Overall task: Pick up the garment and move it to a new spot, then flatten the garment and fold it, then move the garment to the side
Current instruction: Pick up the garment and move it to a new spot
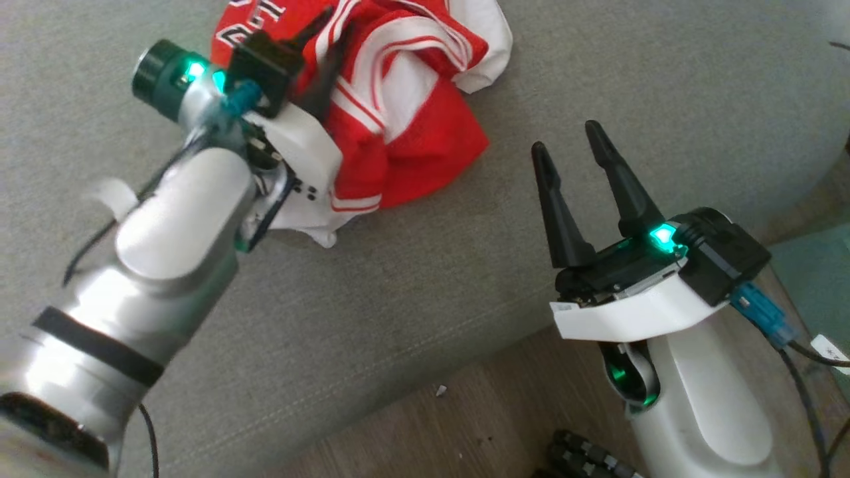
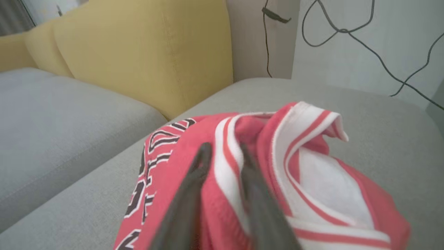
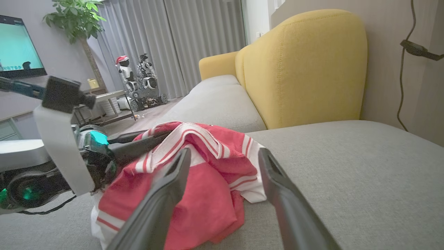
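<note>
Where the grey sofa cushion (image 1: 412, 312) stretches across the head view, the garment (image 1: 412, 133) lies as a crumpled red-and-white heap at upper centre. Its longer run goes from the top edge down toward the lower left. The left gripper (image 2: 225, 149) sits on top of that heap, so this arm is the nearer one. A ridge of cloth lies between its narrowly parted fingers (image 2: 194, 180), though whether they pinch it I cannot tell. The right gripper (image 1: 564, 138) hovers at centre right, jaws spread wide and empty, well apart from the garment, which lies up and to its left.

Crumpled red-and-white garment (image 1: 412, 133) on grey sofa cushion (image 1: 398, 299)
</note>
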Robot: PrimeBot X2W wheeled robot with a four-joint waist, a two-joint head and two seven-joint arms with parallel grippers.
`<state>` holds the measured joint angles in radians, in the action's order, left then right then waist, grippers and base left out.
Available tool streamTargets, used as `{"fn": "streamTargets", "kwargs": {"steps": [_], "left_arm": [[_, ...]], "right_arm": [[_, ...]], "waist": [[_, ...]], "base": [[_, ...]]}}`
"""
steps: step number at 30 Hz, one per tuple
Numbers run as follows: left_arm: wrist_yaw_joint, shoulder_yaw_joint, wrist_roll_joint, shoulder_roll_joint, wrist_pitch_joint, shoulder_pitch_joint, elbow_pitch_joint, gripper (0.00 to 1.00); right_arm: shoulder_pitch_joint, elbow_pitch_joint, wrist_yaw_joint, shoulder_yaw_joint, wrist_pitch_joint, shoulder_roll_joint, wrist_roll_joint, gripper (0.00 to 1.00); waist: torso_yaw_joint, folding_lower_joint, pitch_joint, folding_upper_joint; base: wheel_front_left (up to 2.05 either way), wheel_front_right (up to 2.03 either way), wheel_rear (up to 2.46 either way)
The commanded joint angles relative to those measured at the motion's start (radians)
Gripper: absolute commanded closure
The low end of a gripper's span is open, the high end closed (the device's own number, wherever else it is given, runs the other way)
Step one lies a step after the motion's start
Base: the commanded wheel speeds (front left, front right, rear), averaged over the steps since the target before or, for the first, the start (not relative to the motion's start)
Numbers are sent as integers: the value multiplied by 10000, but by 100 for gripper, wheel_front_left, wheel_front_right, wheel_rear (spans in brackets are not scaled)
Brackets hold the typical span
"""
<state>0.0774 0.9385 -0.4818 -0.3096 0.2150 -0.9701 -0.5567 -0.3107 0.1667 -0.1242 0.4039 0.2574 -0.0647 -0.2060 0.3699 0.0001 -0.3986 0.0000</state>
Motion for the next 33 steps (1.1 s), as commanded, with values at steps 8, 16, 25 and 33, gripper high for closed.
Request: {"fn": "streamTargets", "kwargs": {"steps": [8,16,25,33], "left_arm": [[1452,-1003,966,165,461,1343,1907,0],[1453,-1133,1794,356,465,3191,3415,0],[-23,-352,1669,1232,-233,2098,1964,0],[-16,47,2120,1385,-2043,880,-338,0]], "right_arm": [[469,69,-65,-256,44,145,548,0],[791,283,-65,-568,44,145,730,0],[654,116,-65,-710,44,145,446,0],[677,-65,-65,-737,44,145,80,0]], "waist": [[-939,-1,664,0],[-1428,-1,1220,0],[-426,-1,800,0],[490,-1,210,0]], "base": [[0,0,0],[0,0,0],[0,0,0],[0,0,0]]}}
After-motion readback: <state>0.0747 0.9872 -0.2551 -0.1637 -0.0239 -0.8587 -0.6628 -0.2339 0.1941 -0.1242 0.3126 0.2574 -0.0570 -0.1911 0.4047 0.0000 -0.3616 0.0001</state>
